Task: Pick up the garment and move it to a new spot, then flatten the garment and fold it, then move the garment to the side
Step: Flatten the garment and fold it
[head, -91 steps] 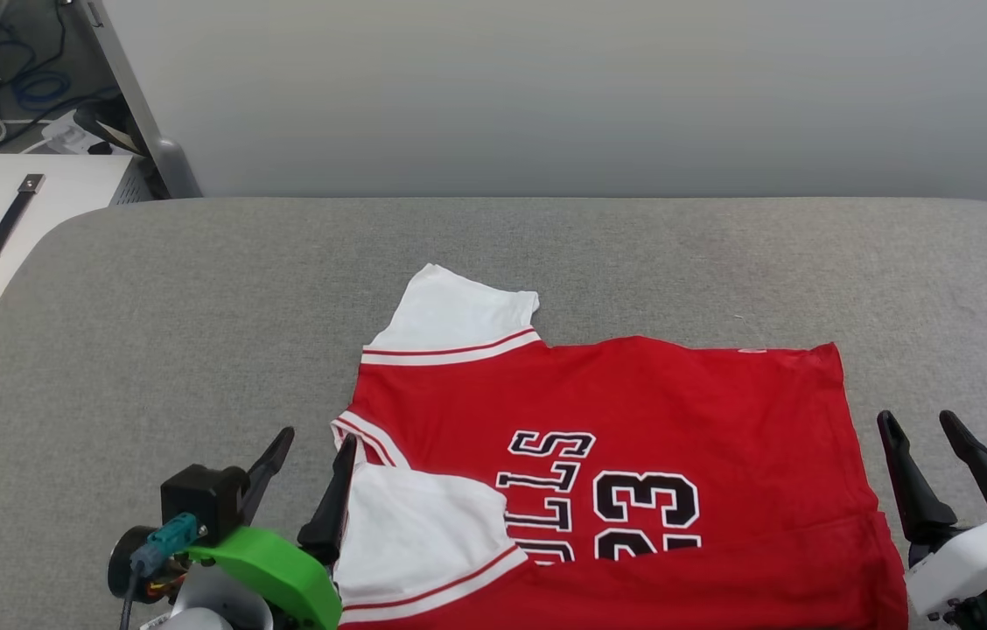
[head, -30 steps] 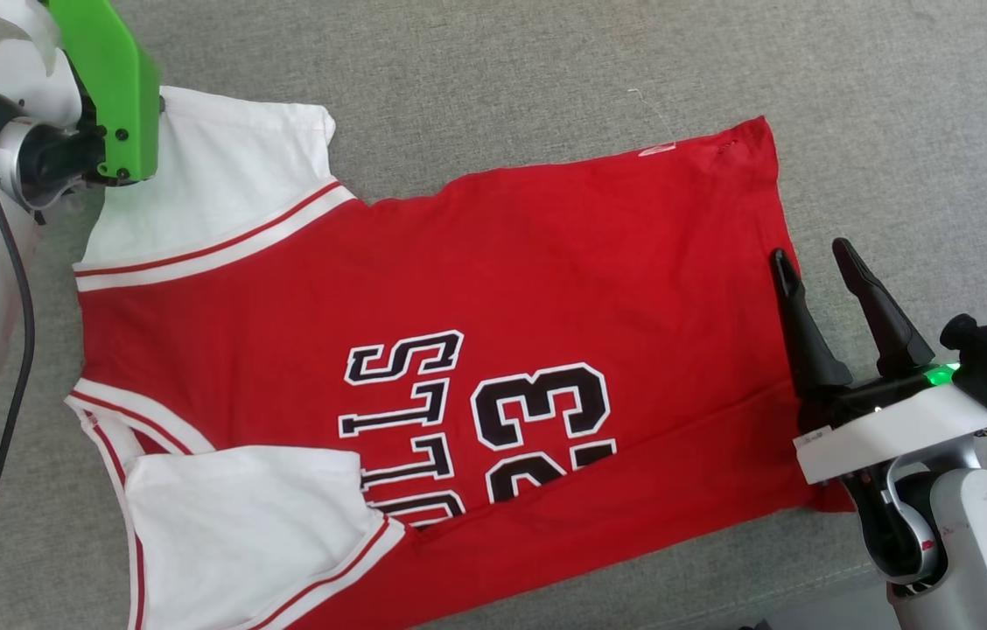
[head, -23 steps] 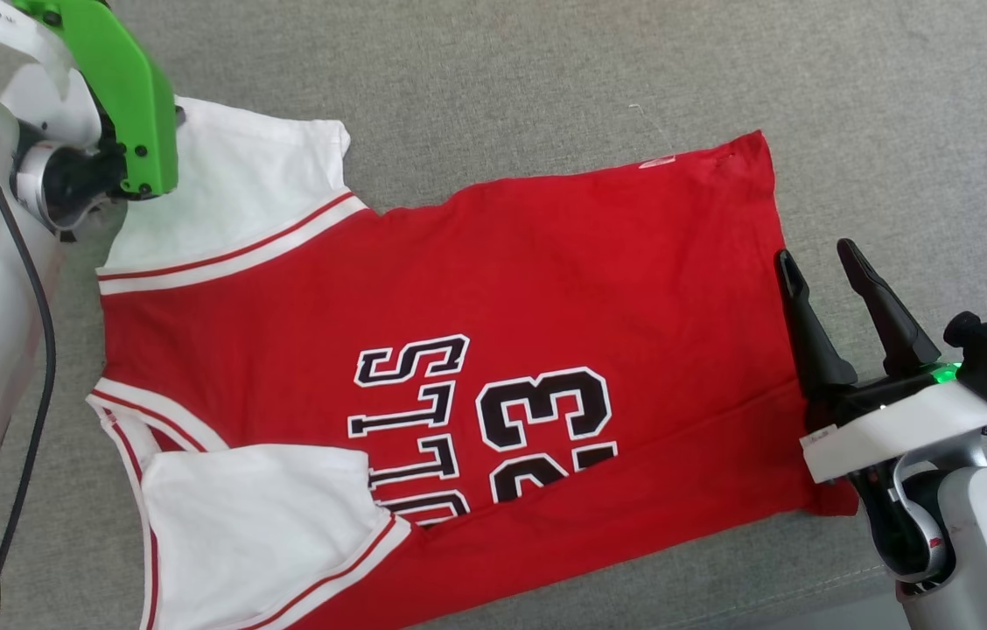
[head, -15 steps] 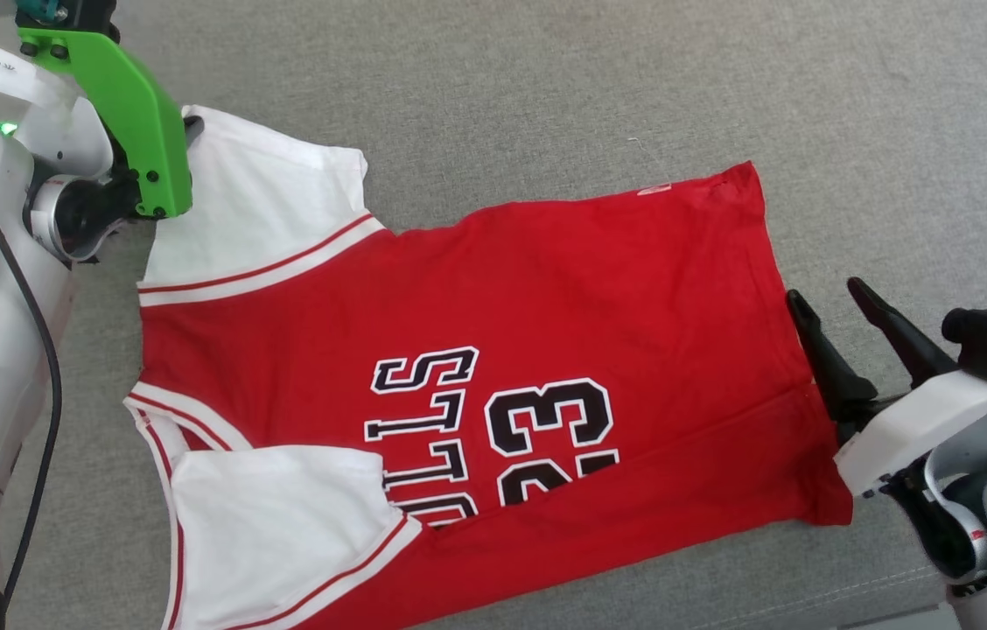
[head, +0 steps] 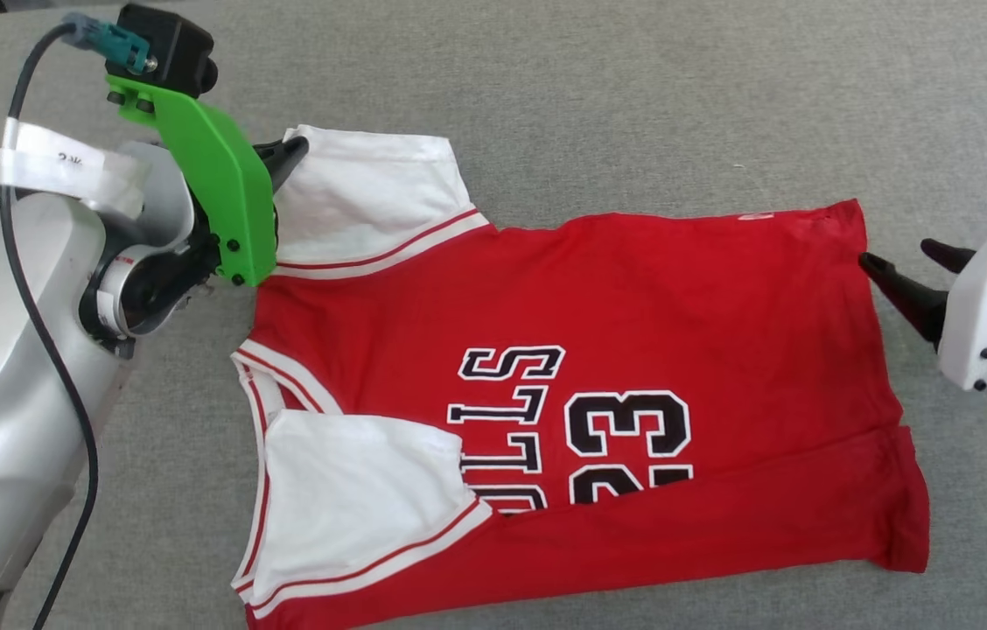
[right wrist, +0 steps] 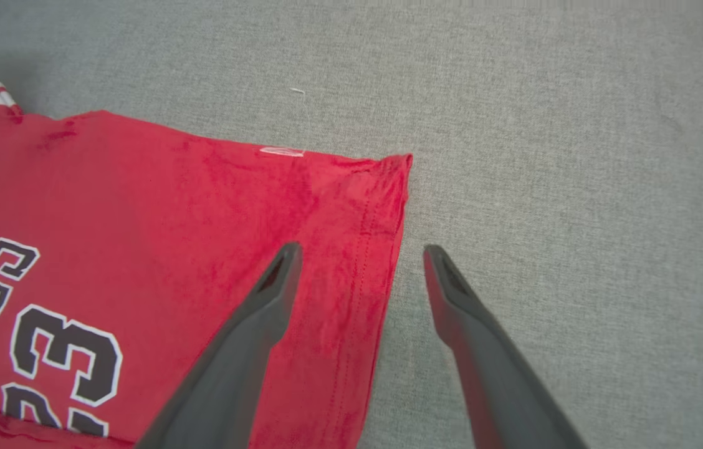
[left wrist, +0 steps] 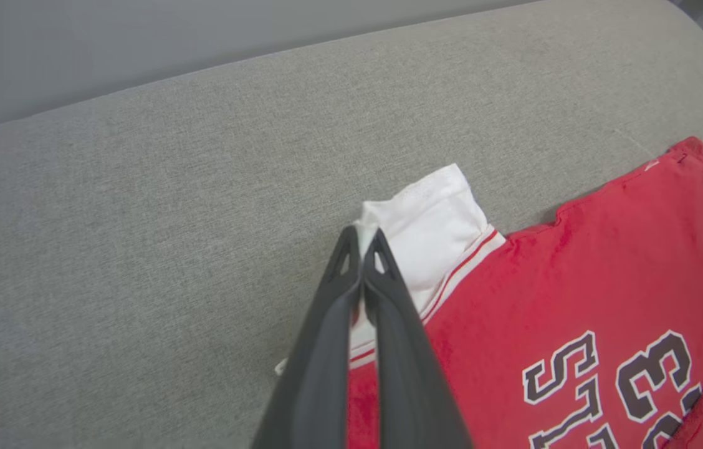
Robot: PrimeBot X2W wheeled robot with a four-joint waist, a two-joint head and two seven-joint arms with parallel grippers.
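The left gripper pinched shut on a white sleeve of the garment | right gripper spread wide astride the red hem | garment lies lettering-up on the grey desk, back from its far edge.

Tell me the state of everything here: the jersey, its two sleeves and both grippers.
garment: lying flat, face up, near edge folded in.
far sleeve: spread out, pinched at its edge.
near sleeve: folded onto the front.
left gripper: shut on the garment's far sleeve.
right gripper: open, straddling the hem.
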